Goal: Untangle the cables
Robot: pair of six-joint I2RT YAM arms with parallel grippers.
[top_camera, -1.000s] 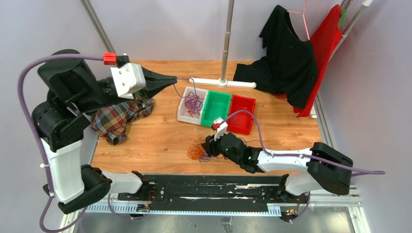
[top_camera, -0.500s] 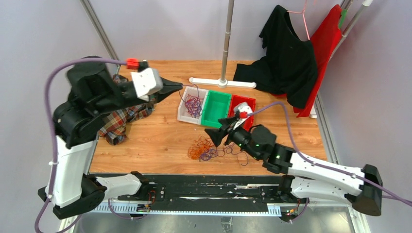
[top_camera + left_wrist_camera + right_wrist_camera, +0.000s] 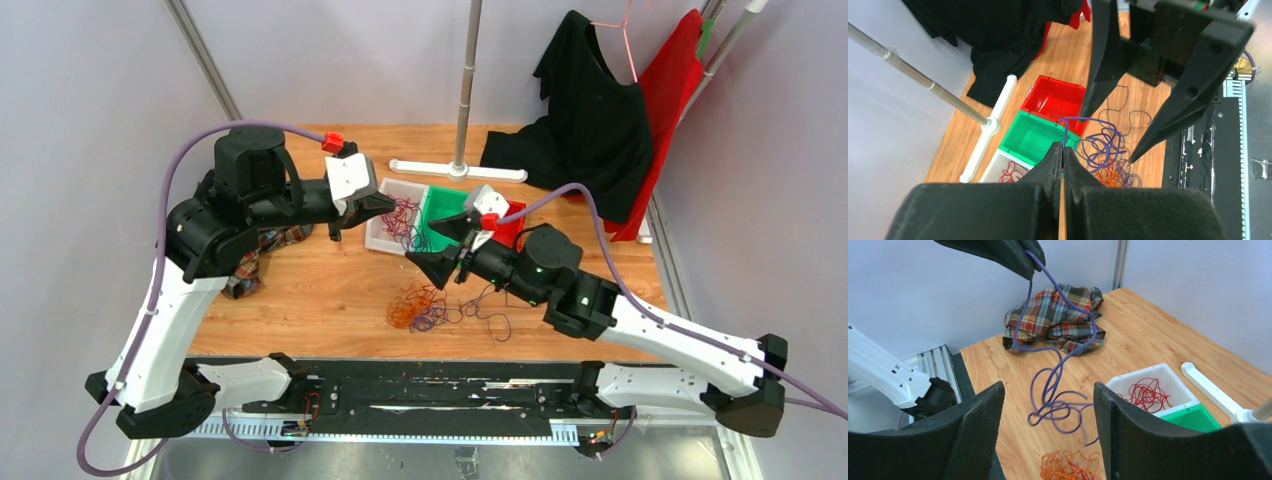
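My left gripper [image 3: 389, 204] is shut on one purple cable [image 3: 1058, 365] and holds it in the air by the white bin [image 3: 381, 232]. The cable hangs from the shut jaws [image 3: 1063, 150] in loose loops [image 3: 1100, 150]. The rest of the cables lie as an orange and purple clump [image 3: 420, 305] on the wooden table, also in the right wrist view [image 3: 1068, 466]. My right gripper [image 3: 426, 241] is open and empty, raised above the table just right of the left gripper. Its fingers [image 3: 973, 435] frame the hanging purple loops.
Three bins stand in a row: the white bin holds red wires [image 3: 1148, 392], then a green bin [image 3: 445, 222] and a red bin [image 3: 505, 243]. A plaid cloth [image 3: 1058, 315] lies at the left. A white pole stand [image 3: 462, 165] and dark clothes [image 3: 590, 120] are behind.
My left gripper swung right and down toward the bins with the purple cable. My right gripper left the clump, rose toward the bins and now stands open.
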